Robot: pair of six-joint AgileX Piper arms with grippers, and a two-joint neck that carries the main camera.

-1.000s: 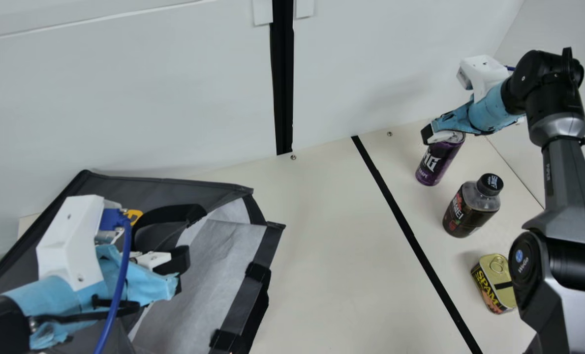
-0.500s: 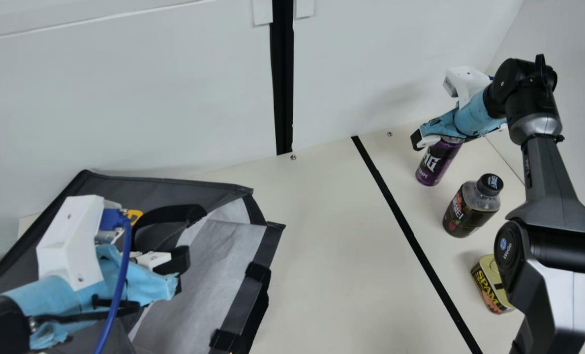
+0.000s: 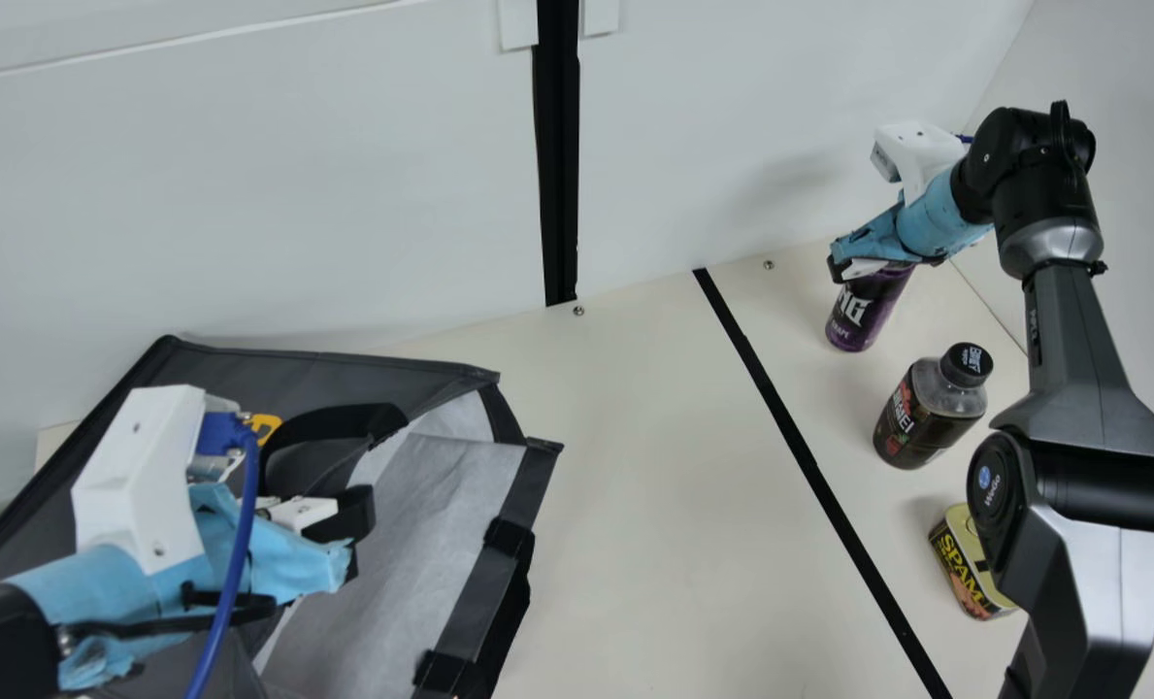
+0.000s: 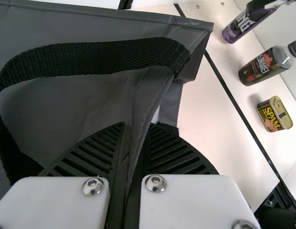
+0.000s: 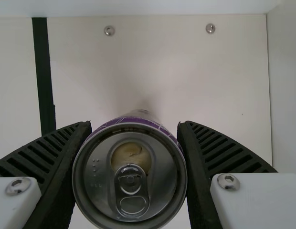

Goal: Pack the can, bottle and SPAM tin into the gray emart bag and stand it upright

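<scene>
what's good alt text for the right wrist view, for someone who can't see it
A purple drink can, seen from above with its ring-pull top facing the camera, is held between the two black ribbed fingers of the right claw. Beyond it is the cream table, with a black strip and two screws.

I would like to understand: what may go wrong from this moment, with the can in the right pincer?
The right pincer holds the can near its top, so the lower part might swing if the grip is weak. The bottle stands close by; a low path could tip it. The left pincer pinches only a fold of the gray bag, beside a handle, so the bag may shift or the handle catch the can.
</scene>
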